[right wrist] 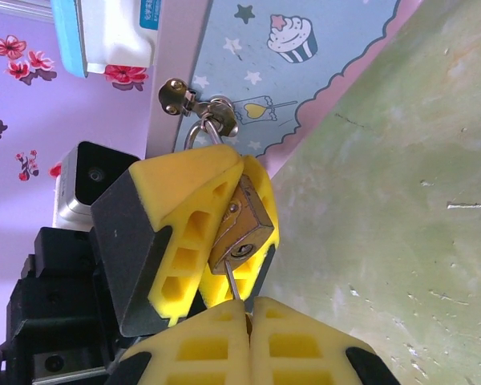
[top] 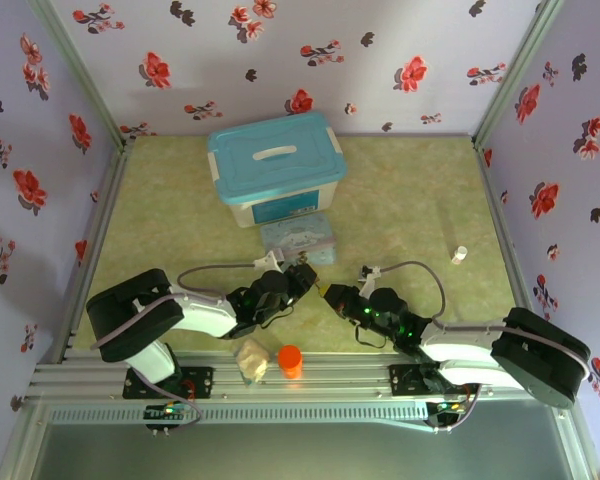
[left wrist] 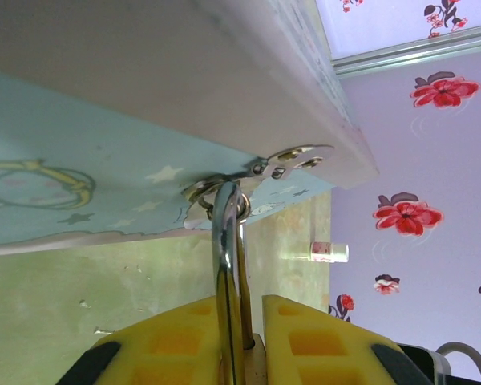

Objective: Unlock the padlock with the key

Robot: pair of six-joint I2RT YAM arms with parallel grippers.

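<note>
The padlock [right wrist: 242, 228], a small brass block, hangs off the worktop [top: 420, 200] in front of the pale-blue cartoon tin [right wrist: 305, 64]. Its silvery shackle [left wrist: 227, 257] is threaded through the ring of the tin's hasp [right wrist: 212, 108]. The left pincer [left wrist: 252, 329] is closed on it, one yellow pad on each flat side of the body, and the keyhole end points back toward the other arm. The right wrist view shows the thin shaft of the key [right wrist: 232, 285] running from the keyhole down into the seam between the pads of the right pincer [right wrist: 248, 321]. Those pads are pressed narrow around the key, and its bow is hidden between them. From above, the two pincers meet tip to tip just in front of the tin, at the middle of the worktop. A storage box [top: 275, 165] with a teal lid stands just behind the tin. An orange cylinder [top: 290, 360] sits by the near edge between the arm bases, and a small white tube [top: 459, 255] lies well apart to the right.
</note>
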